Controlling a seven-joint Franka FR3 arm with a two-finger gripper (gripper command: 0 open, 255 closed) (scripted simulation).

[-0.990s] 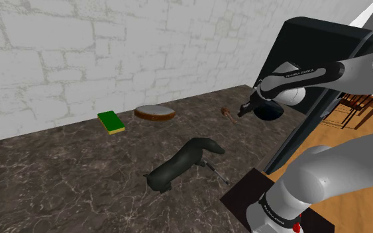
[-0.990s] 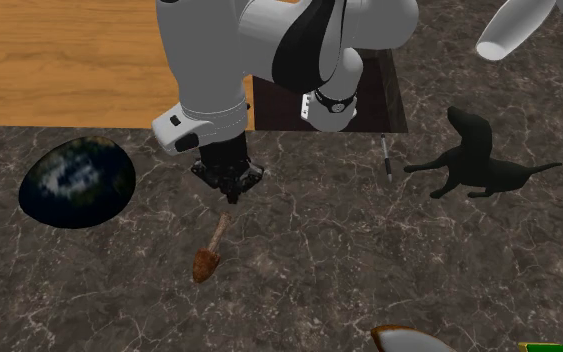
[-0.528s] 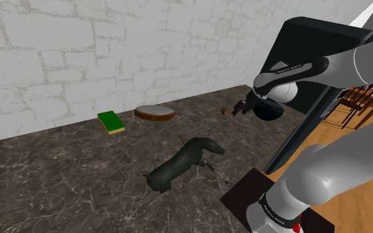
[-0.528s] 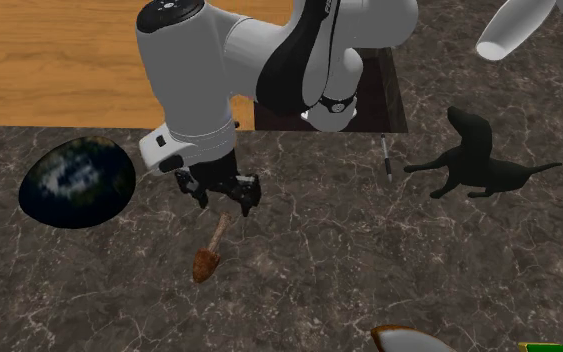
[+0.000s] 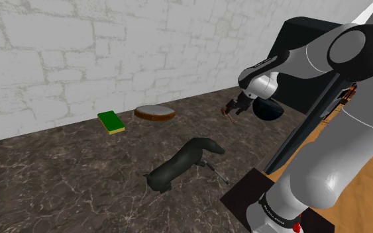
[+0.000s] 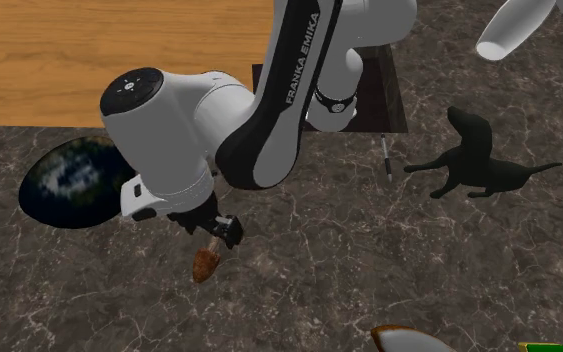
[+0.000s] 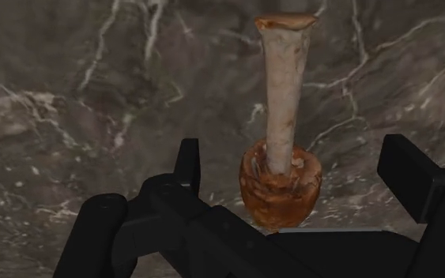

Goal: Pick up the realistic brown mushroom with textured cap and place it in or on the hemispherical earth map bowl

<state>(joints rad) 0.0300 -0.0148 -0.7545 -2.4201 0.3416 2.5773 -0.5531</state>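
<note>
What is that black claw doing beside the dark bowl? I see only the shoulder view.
Observer: In the wrist view the gripper is open, its fingers either side of the mushroom cap, not touching it.
Operator: Is the mushroom standing up?
Observer: No, it lies on the marbled surface, pale stem pointing away from the gripper.
Operator: Is the bowl plain?
Observer: No, the second exterior view shows the bowl dark blue with white cloud-like patches.

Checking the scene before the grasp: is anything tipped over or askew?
The mushroom lies on its side on the counter, stem flat, between the open jaws, untouched. The black dog also seems to lie on its side.
</note>
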